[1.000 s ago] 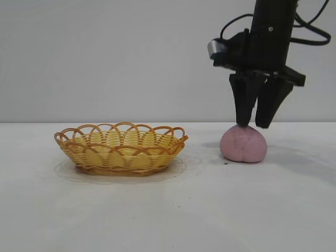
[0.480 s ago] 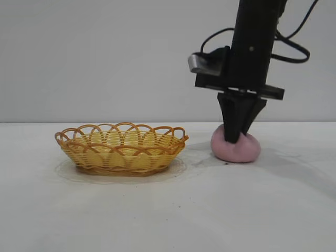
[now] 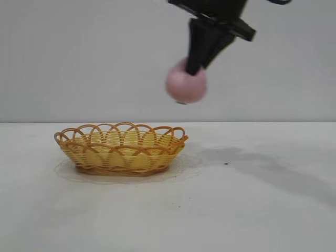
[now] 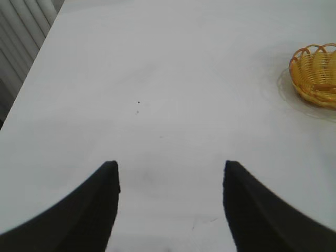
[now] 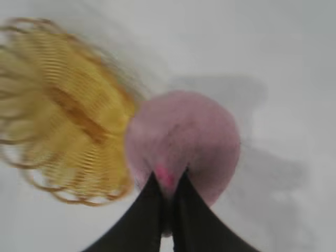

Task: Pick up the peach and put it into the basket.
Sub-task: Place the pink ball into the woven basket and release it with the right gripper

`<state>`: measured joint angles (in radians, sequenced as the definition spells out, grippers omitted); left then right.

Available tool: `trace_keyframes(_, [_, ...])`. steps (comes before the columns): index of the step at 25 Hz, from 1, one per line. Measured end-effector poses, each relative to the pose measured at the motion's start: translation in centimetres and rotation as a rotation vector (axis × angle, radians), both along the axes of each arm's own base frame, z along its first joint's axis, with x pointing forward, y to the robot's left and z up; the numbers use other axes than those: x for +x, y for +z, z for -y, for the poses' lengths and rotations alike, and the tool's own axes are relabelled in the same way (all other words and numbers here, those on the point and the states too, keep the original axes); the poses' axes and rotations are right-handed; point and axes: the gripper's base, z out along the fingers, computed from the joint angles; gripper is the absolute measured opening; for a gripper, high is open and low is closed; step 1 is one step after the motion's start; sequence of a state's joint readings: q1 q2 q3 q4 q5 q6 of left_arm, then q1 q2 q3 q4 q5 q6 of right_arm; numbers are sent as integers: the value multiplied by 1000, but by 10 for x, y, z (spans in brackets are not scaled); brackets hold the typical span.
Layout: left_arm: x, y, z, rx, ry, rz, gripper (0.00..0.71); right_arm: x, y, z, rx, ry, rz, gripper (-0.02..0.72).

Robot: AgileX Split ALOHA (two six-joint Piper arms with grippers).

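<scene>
The outside camera sits low, almost level with the bench [image 3: 252, 210], and looks straight across it at a plain wall. It is close to the basket [image 3: 121, 148]. The left wrist camera looks forward and down past its own claw [image 4: 170, 210] over the bench, with the basket far off at one edge. The right wrist camera looks steeply down, very near the peach [image 5: 184, 144]. All three views share the basket.

peach [image 3: 186, 85] hangs above basket's [image 3: 121, 149] right end.
</scene>
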<state>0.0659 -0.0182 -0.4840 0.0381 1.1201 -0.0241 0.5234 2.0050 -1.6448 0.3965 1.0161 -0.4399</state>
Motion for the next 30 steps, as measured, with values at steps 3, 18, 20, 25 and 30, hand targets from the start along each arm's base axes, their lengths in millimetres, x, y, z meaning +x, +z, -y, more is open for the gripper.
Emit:
trace_keyframes(3, [0,0,0,0,0,0,383,-16,-9,-29,12,80,-1,0])
trace_keyframes(18, [0,0,0,0,0,0,383,-23,-70,-65,-51,90,-36,304])
trace_keyframes(20, [0,0,0,0,0,0,383,-23,-64,-65,-43,85,-20,387])
trace_keyframes(25, [0,0,0,0,0,0,383,-24,-2,-45,-16,8,92,433])
trace_keyframes(30, [0,0,0,0,0,0,383,-3,7,42,-101,-274,80,417])
